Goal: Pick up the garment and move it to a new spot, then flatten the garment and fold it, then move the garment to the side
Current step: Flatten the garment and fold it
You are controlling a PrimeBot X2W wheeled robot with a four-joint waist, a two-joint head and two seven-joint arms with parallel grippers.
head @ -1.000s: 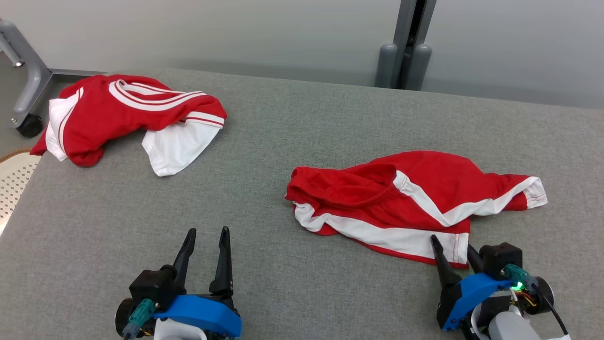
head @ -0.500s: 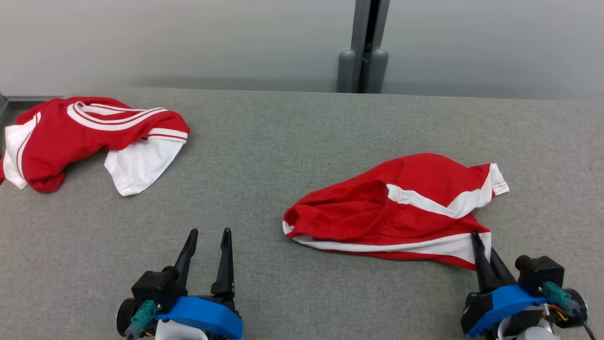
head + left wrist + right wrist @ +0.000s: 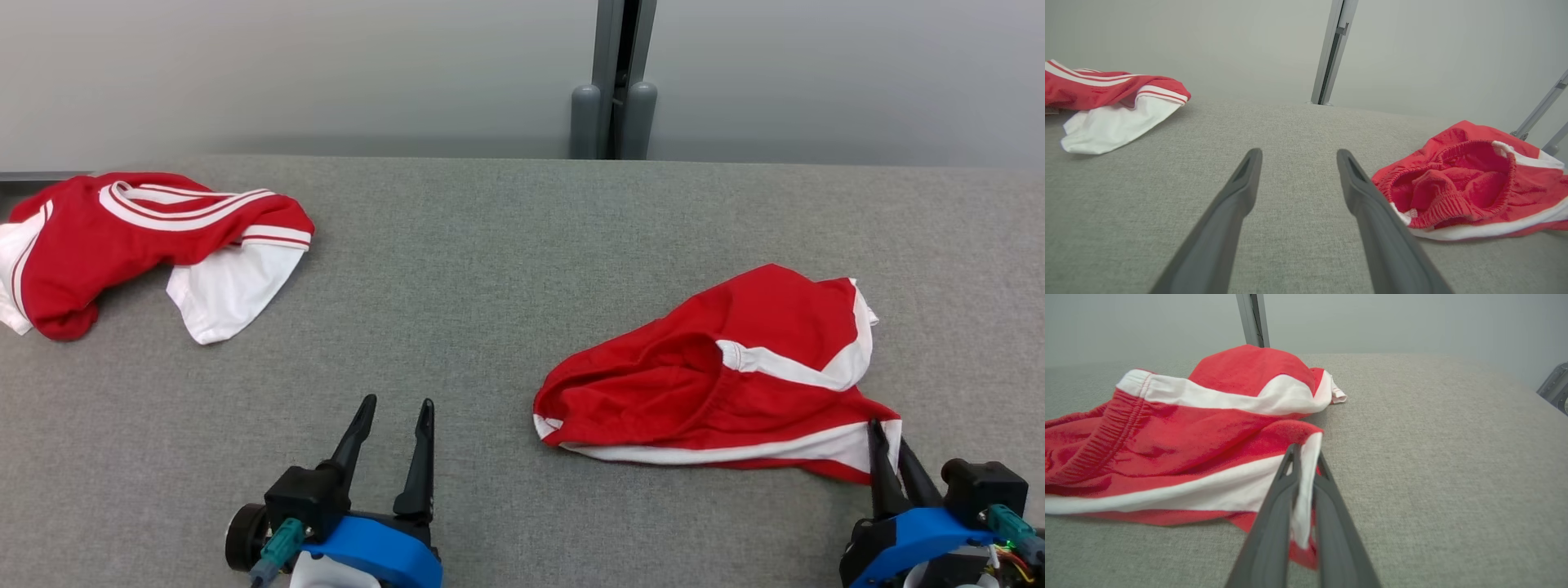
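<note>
Stage: pick-up only | right gripper [image 3: 887, 437] pinches near hem of the red shorts [image 3: 718, 367], crumpled at your 2 o'clock | left gripper [image 3: 398, 403] spread, empty | you've got moving, flattening, folding, side placement left.

shorts [image 3: 718, 384]: on table [image 3: 490, 269], right | shirt [image 3: 139, 229]: on table, far left | post [image 3: 608, 82]: behind table

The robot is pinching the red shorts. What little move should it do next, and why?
Probably lift the right hand a little. It is shut on the white hem of the shorts, while the rest lies bunched on the table.
</note>
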